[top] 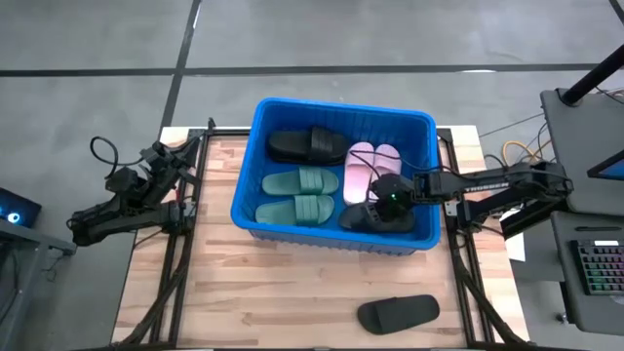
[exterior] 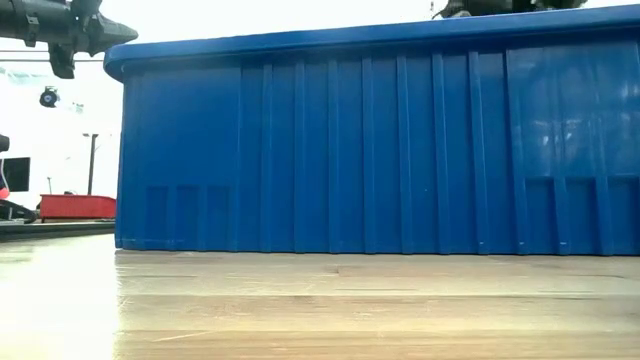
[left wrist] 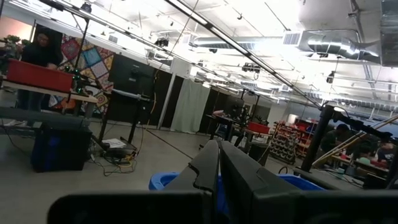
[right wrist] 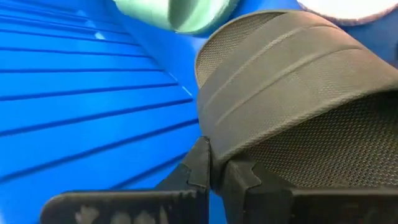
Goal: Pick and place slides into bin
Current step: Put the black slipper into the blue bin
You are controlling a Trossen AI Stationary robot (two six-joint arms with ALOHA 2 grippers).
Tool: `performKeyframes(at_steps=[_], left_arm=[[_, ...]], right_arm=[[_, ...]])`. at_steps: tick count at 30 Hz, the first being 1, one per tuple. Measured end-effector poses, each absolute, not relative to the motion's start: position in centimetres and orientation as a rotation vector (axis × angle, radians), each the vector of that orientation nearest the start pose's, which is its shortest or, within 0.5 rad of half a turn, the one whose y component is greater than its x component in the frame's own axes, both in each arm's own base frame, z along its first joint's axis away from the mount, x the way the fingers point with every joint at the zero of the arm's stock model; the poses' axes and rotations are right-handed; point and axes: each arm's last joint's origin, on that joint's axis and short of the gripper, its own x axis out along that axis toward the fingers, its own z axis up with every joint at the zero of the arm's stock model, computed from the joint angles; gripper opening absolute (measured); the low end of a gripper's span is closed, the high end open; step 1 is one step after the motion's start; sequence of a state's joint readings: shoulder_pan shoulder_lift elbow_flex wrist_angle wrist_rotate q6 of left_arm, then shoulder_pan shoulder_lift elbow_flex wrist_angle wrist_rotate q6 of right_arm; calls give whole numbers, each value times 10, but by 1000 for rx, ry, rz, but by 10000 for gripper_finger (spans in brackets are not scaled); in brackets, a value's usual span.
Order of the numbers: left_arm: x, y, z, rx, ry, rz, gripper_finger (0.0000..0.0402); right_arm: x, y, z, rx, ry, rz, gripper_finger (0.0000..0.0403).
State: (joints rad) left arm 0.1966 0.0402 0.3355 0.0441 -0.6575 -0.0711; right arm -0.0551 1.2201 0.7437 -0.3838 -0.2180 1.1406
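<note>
Slides: 5 lie in the bin [top: 255, 146]; my right fingers [right wrist: 214, 165] are closed on the black slide's [right wrist: 292, 93] strap; left fingers [left wrist: 219, 163] closed, empty.

The left gripper [left wrist: 219, 163] points out over the room, its two dark fingers [left wrist: 205, 168] pressed together with no gap and nothing between them. Just behind the fingertips shows the rim of the blue bin [left wrist: 163, 181]. Farther off, a person [left wrist: 38, 56] stands at a table beside a red crate [left wrist: 38, 76]. Pipes and a duct [left wrist: 323, 43] cross the white ceiling.
</note>
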Motion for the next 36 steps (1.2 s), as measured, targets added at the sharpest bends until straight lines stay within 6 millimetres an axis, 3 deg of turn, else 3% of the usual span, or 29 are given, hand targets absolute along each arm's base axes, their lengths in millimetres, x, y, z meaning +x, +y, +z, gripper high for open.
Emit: performKeyframes(at_steps=[8, 15, 21, 27, 31, 36], left_arm=[[54, 29, 273, -147, -370, 839, 2], [54, 29, 273, -147, -370, 843, 2], [54, 29, 273, -148, -370, 848, 2], [53, 29, 273, -151, -371, 864, 2], [53, 29, 273, -151, -370, 866, 2], [53, 29, 273, -151, -371, 865, 2]], right_arm=[[226, -6, 190, 1220, 924, -368, 11], [228, -6, 183, 1204, 855, -297, 11], [222, -5, 171, 1264, 880, -338, 11], [222, -5, 172, 1278, 874, -347, 12], [223, -5, 174, 1284, 868, -343, 34], [224, -5, 175, 1322, 867, -360, 92]])
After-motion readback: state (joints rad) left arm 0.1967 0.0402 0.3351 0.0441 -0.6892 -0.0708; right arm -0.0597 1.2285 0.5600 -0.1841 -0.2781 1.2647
